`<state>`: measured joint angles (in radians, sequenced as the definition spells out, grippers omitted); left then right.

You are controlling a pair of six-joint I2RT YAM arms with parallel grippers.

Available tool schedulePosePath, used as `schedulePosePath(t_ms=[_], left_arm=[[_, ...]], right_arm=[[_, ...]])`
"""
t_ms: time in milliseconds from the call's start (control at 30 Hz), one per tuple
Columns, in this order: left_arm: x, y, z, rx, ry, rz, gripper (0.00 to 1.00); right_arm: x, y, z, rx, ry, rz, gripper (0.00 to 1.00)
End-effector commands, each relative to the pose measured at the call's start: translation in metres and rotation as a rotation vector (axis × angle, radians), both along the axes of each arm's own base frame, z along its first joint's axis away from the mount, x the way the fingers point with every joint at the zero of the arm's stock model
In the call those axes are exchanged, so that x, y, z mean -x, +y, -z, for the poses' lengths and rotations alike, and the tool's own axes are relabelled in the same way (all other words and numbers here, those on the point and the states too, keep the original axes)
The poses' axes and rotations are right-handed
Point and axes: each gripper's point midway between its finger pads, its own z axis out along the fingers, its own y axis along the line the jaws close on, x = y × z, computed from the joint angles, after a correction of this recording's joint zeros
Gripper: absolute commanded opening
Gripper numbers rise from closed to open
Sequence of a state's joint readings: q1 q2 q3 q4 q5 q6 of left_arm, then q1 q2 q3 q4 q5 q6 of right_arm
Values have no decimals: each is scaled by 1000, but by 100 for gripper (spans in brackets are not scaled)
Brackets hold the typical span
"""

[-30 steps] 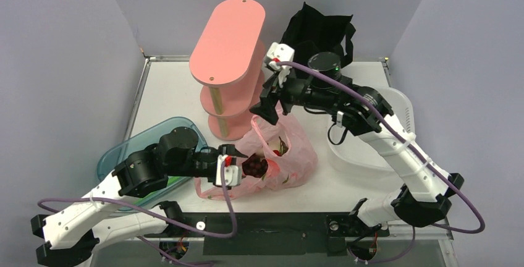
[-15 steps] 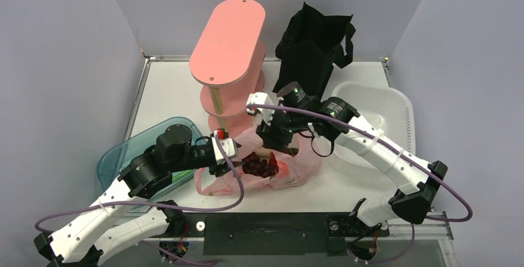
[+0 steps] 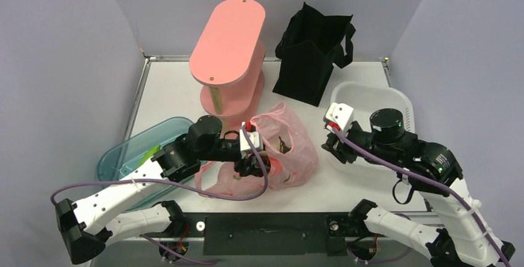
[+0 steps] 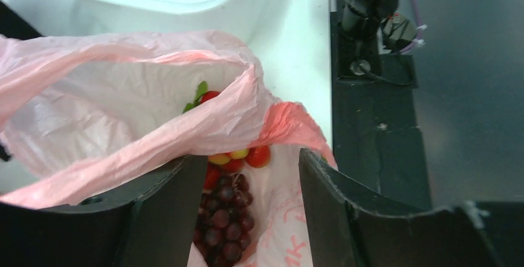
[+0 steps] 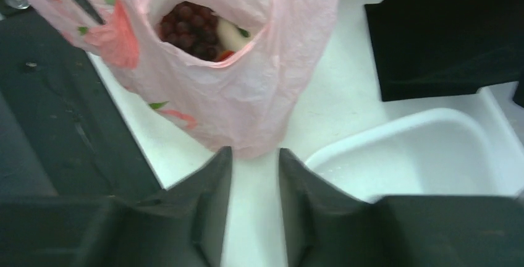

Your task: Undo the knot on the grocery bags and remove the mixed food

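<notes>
**A:** Where does the pink plastic bag (image 3: 290,149) sit?

**B:** It is slumped on the desk (image 3: 167,88) at centre near, right of the teal tray and just left of the white basin (image 3: 395,103). The black tote (image 3: 309,57) stands well apart at the far side. I see no knot on the pink one. Its mouth gapes upward, and its long axis runs left to right along the near edge.

**A:** And the end effectors?

**B:** The left end effector (image 4: 247,168) is released, jaws half open, poised at the mouth with the grape bunch (image 4: 225,224) below the gap. A fold of the bag's rim drapes across one finger. The right end effector (image 5: 254,156) is parted by a narrow gap, grasping nothing, and hovers beside the bag over bare desk.

**A:** What might go wrong?

**B:** Nothing pins the bag down. If the left closes with that film caught, I'd expect the whole bag to lift along with the grapes. That could tip the small red and yellow fruits (image 4: 238,156) out to roll across the desk. A hard squeeze could also crush the grapes.
</notes>
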<state>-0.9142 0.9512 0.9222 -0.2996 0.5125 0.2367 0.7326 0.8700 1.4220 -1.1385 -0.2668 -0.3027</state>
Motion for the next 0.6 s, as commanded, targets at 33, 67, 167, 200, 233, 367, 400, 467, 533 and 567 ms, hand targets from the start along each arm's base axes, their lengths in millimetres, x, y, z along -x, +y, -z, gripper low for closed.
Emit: schedulePosePath(t_ms=[33,67,167,200,233,367,400,467,533,567], left_arm=[[22,-26,-57,170,21,140,55],[27,-27,-56,169,37,157,56],[33,-26,-49,160,45,161,58],[33,-25,-47,155,47,156,59],[32,-24,-45,151,43,152,59],[40,-19,-36,114,40,189,60],[43,-17,-30,89,48,200,60],[46,-14,-28,63,46,214,61],[49,-10,-26,41,45,226,61],[51,-7,-24,26,45,233,61]], right_arm=[[-43,2,-14,-72,-17,212,44],[-54,1,-22,-113,-22,257,46],[-83,14,-20,-201,109,302,52],[-94,10,-28,-261,148,357,55],[-103,21,-21,-277,226,335,61],[-127,45,-22,-370,376,289,71],[-129,56,-19,-383,407,248,73],[-131,65,-7,-369,431,196,74],[-133,71,6,-340,448,153,75],[-134,72,10,-332,454,140,75]])
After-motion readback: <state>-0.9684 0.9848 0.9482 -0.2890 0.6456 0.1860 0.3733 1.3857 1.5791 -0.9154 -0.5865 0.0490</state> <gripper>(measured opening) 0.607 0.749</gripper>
